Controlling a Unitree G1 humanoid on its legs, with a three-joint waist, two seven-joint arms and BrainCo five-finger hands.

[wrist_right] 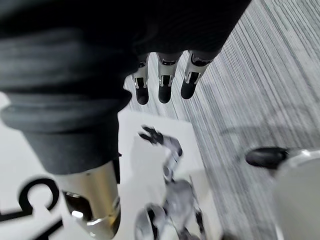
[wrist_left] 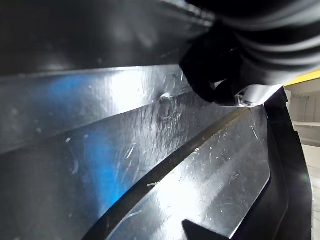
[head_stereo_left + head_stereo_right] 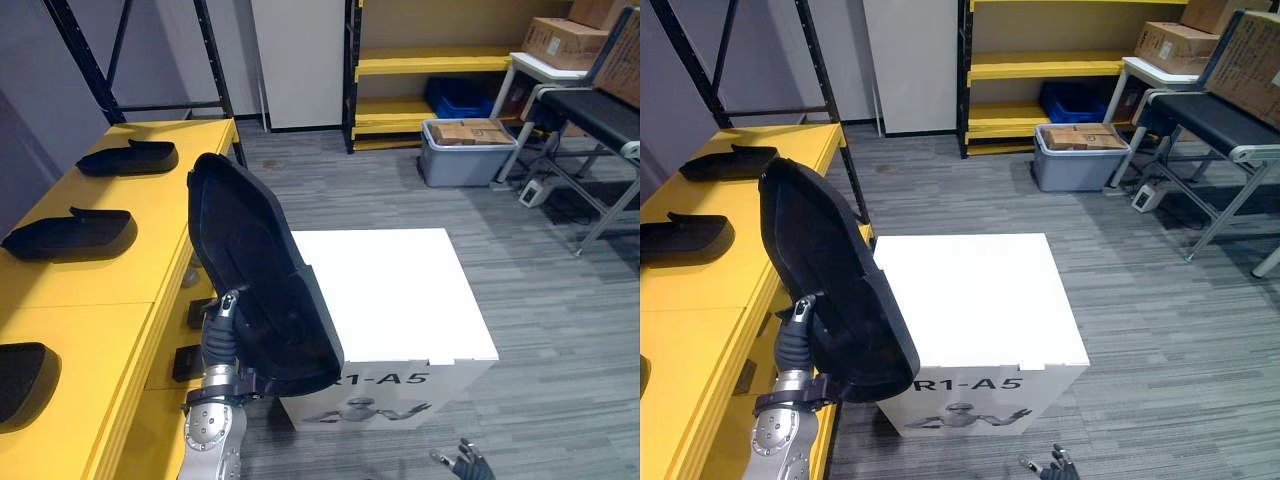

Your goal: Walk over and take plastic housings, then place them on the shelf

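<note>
The robot's left hand (image 3: 222, 335) holds a big black plastic housing (image 3: 255, 270) up in the air, standing on end. Its thumb lies on the near side and the other fingers are tucked behind, so it looks like a firm pinch. I think it holds the piece tall like this to keep it clear of the white box (image 3: 390, 290) just beside it on the way to the yellow shelf (image 3: 90, 320) on its left. Three more housings (image 3: 70, 233) lie flat on that shelf, apart from each other, with bare room between them. The right hand (image 3: 465, 464) hangs low near the box with nothing to do yet.

The head views show the shelf, the box and the held piece all together. The left wrist view shows the housing's shiny, scratched surface from very close. The right wrist view shows the right hand's fingers (image 1: 164, 86) hanging loose and straight, holding nothing, over the box's printed side.
</note>
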